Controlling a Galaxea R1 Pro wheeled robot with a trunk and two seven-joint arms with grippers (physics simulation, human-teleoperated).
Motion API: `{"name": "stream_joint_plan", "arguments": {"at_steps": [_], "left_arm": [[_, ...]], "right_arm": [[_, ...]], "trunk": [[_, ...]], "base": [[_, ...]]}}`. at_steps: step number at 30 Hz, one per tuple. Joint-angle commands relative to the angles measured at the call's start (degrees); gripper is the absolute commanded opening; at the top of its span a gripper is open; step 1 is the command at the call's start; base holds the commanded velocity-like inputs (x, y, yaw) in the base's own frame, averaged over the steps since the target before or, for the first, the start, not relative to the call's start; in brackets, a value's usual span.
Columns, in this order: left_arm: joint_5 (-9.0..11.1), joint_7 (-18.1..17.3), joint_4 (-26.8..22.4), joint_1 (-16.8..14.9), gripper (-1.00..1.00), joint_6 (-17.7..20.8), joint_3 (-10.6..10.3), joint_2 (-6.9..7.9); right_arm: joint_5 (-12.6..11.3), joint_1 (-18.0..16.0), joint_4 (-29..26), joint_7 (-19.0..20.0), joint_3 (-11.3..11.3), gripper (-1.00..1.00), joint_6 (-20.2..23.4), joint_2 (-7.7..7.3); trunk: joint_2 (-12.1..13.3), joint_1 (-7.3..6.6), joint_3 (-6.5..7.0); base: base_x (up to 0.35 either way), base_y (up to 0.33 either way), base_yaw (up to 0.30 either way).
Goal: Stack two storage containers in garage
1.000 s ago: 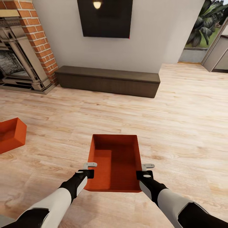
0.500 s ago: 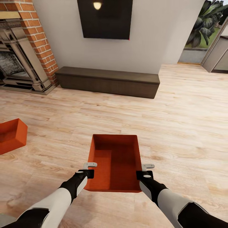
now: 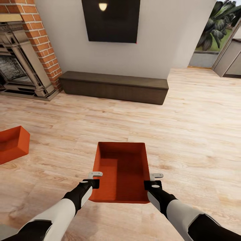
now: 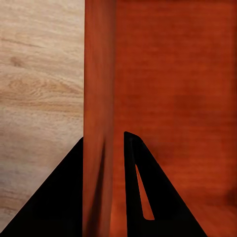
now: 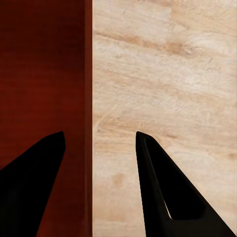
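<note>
From the head view, one storage container was held over the wood plank floor, left gripper and right gripper on its long walls; a second container sat far left. In the left wrist view, the fingers pinched the wall. In the right wrist view, the fingers straddled the wall with a gap, so its grip was unclear. The thin, probably light bin seemed best gripped at both side walls.

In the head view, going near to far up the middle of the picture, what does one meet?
Held storage container between the two grippers, bare light wood plank floor, low dark bench against the wall, black wall TV.
</note>
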Motion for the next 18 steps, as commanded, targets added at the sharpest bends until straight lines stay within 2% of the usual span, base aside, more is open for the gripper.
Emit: {"name": "stream_joint_plan", "arguments": {"at_steps": [1, 18], "left_arm": [[-0.41, 0.55, 0.03, 0.03, -1.00, 0.45, 0.74, 0.04], [-0.41, 0.55, -0.04, 0.03, -1.00, 0.45, 0.74, 0.04]], "right_arm": [[0.58, -0.06, -0.79, 1.99, -1.58, -1.00, 0.19, -0.03], [0.60, -0.06, -0.79, 1.98, -1.51, -1.00, 0.27, -0.03]], "trunk": [[0.38, -0.22, 0.14], [7.20, -3.96, 3.19]], "base": [[0.000, 0.000, 0.000], [0.000, 0.000, 0.000]]}}
